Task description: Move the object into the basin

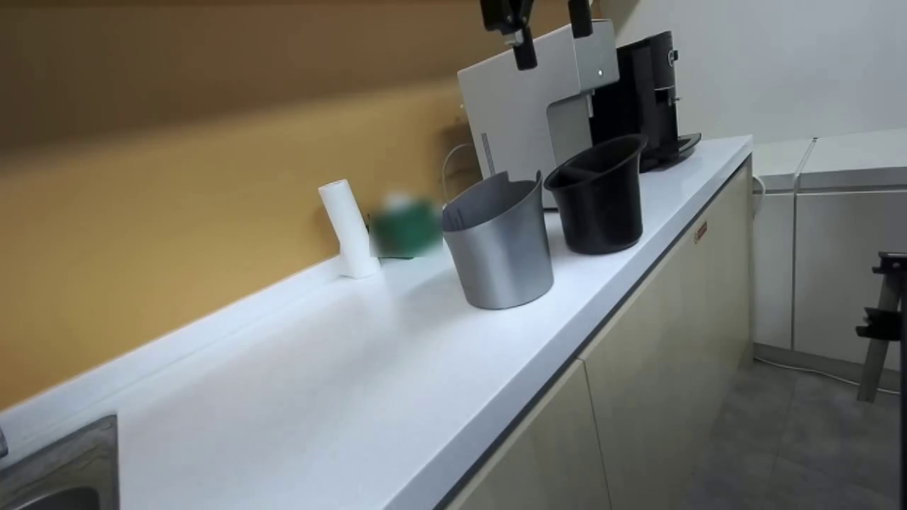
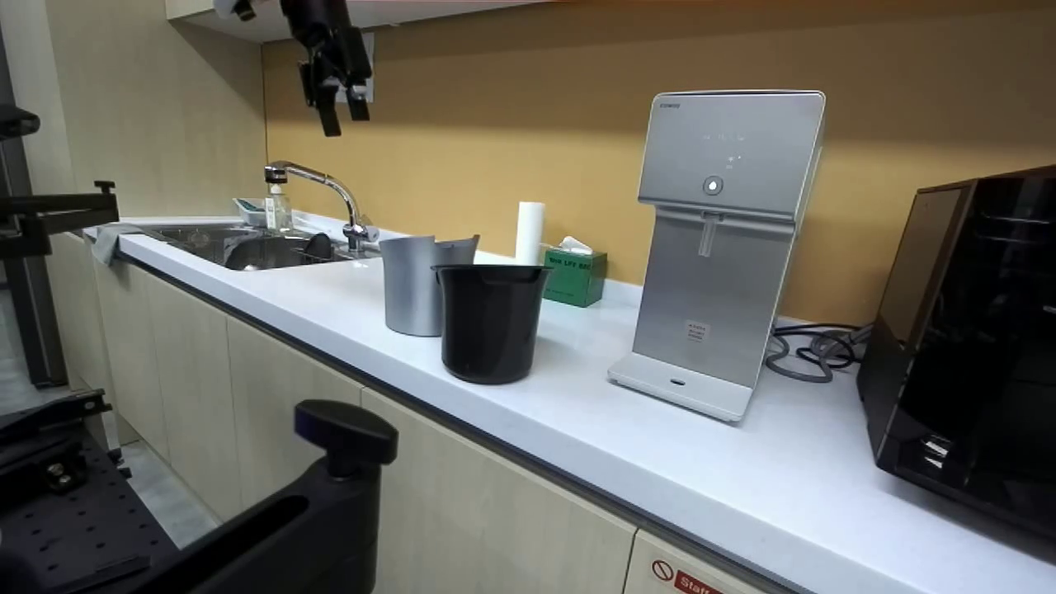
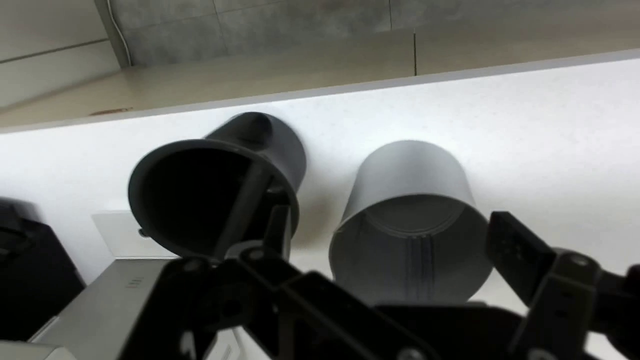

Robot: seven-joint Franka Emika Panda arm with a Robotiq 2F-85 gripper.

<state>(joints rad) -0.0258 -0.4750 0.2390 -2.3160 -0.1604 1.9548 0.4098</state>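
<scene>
The black tapered pot (image 2: 492, 326) stands upright on the tabletop (image 1: 297, 397), outside the sink basin (image 1: 78, 453), with the grey metal pot (image 1: 499, 255) just beside it on the basin side. The jaws are spread, grasp nothing and hang above both pots, presumably to clear the rims before descent. The water dispenser (image 2: 726, 247) backs to the wall (image 2: 594, 177), probably to free the front strip. The red cabinet label (image 2: 697, 584) reads "Staff", then is cut off; the dispenser logo (image 2: 670, 106) is too small to read reliably
</scene>
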